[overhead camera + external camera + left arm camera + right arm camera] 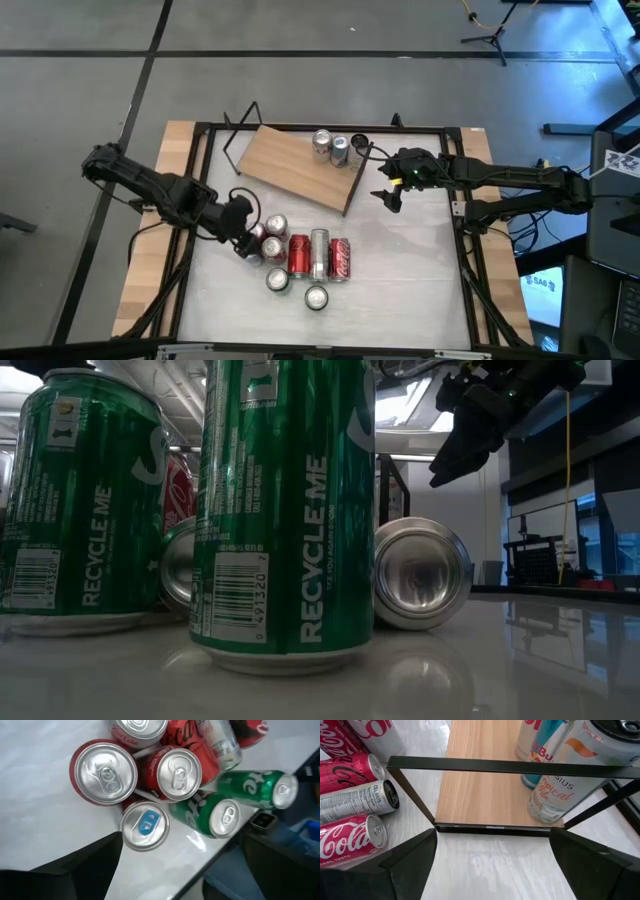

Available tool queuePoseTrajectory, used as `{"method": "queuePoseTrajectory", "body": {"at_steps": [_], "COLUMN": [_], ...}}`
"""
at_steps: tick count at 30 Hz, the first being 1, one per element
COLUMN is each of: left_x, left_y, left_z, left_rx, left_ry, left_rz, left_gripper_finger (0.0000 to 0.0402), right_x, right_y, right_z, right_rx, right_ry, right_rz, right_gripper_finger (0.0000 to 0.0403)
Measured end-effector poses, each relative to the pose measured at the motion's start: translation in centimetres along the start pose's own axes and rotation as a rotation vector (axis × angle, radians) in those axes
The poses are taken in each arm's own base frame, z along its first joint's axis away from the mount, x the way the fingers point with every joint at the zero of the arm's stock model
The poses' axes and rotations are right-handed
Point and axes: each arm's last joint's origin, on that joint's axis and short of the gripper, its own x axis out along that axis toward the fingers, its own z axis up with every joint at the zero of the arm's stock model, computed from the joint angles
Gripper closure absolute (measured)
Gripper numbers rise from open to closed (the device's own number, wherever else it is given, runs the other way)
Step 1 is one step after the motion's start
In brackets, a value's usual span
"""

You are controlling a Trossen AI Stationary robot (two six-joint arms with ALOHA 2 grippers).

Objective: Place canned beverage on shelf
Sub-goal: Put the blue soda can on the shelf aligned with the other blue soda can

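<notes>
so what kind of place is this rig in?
Probably a robotics lab or workshop, not a shop: bare grey floor with a stand, cables and equipment racks beside the table, and a small wooden shelf staged with cans.

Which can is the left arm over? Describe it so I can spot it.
On the white table, find the can cluster in front of the shelf. The left gripper hovers at its left edge over the blue-tab can, the only blue tab among red and green cans.

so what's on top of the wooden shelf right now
Three upright cans stand clustered at one end of the shelf: a white Celsius can, a Red Bull can and a third can whose label is mostly cut off. The rest of the board is bare.
</notes>
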Motion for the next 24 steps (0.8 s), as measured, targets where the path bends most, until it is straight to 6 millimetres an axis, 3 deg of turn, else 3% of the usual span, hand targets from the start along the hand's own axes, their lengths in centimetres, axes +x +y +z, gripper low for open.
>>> {"method": "queuePoseTrajectory", "body": {"at_steps": [24], "left_x": [4.6], "left_y": [-1.3], "left_z": [-1.3], "left_rx": [0.081], "left_ry": [0.007], "left_rz": [0.195], "left_gripper_finger": [0.0007], "right_x": [0.0], "right_y": [0.0], "right_z": [0.0], "right_rx": [0.000], "right_ry": [0.001], "right_rz": [0.000], "right_gripper_finger": [0.0022]}}
